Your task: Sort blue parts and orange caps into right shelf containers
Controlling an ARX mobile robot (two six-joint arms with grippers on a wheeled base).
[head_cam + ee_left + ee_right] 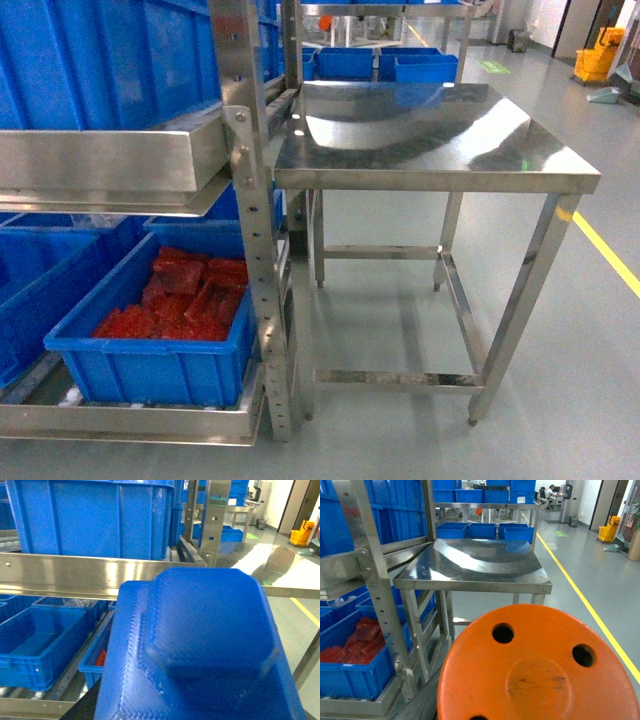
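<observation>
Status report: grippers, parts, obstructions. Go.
Left wrist view filled by a blue moulded plastic part; right by an orange round cap with holes. Jaws unseen. Blue ribbed crate of red pieces low on rack. Bare steel table ahead.

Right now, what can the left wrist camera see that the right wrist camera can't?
Only the left wrist view shows a big blue part very close to the camera, and an empty blue crate low on the shelf. Only the right wrist view shows a big orange cap with round holes, very close. Both show the steel rack, blue crates and the yellow mop bucket. Neither view shows a hand.
</observation>
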